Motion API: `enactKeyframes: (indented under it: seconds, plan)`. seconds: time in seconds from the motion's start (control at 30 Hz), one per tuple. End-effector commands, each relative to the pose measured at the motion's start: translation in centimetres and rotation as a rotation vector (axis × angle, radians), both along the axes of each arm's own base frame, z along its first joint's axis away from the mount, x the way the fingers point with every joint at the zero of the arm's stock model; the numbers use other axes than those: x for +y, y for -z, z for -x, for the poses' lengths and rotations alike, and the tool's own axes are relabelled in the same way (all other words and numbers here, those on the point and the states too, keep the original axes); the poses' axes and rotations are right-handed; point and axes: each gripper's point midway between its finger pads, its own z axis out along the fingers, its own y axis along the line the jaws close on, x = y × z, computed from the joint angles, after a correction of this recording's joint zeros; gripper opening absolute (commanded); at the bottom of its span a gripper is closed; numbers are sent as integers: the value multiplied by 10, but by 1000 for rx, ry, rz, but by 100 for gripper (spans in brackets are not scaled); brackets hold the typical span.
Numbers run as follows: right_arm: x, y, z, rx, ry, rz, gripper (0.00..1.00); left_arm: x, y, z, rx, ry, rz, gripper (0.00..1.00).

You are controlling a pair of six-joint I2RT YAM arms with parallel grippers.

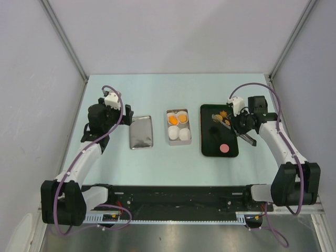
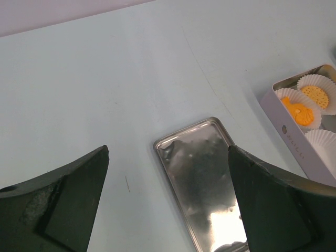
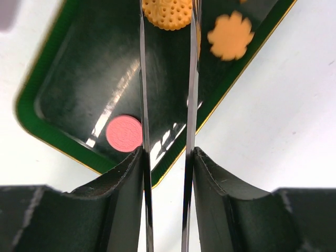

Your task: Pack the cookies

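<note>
Table (image 1: 157,89) is boxed in by grey wall panels (image 1: 184,31) at the far edge and both sides. A wide bare strip runs from the cookie box (image 1: 179,143) back to the far wall. Narrow lanes of table separate the box from its neighbours.

A silver metal lid (image 1: 142,132) lies flat just left of the box, not touching it. A dark green tray (image 1: 210,142) lies just right of the box, with a gold-trimmed raised rim.

There is small print on the box's side wall, too small to read.

Left pincer (image 2: 168,152) is left of the box above the lid's far end, jaws fully spread, holding nothing.

Right pincer (image 3: 167,157) is right of the box, over the tray. Its jaws are narrowed and carry two thin metal blades (image 3: 190,105). A round orange cookie (image 3: 167,13) fills the gap at the blade tips; can't tell if it is truly pinched.

Other cookies:
- Flower-shaped orange cookie (image 3: 230,35), loose on the tray beside the blades.
- Pink cookie (image 3: 124,133) at the tray's near end, against the left blade in the wrist view.
- Two orange cookies (image 2: 300,111) in the box, in white paper cups (image 2: 323,142); the two near cups are unfilled.
</note>
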Motion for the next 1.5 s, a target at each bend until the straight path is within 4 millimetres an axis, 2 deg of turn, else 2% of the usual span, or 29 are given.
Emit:
enactKeyframes:
  seconds: [0.0,0.1,0.3,0.5,0.63,0.87,1.47]
  plan:
    - [26,-69,-19,-216,-49,-85,23,-4,-12,-2,-52,17,-6,100]
    - [45,-82,-11,-233,-104,-104,23,-4,-12,-2,-51,20,-5,100]
    - [84,-94,2,-262,-214,-146,22,-4,-13,-2,-51,20,-5,100]
    - [111,-97,12,-270,-289,-153,22,-4,-15,0,-54,19,-7,100]
    - [127,-89,20,-240,-335,-148,23,-5,-14,-1,-51,26,-7,100]
    - [139,-77,25,-199,-361,-137,22,-4,-13,0,-50,25,-9,100]
    - [149,-48,33,-130,-386,-110,22,-3,-11,0,-47,20,-10,100]
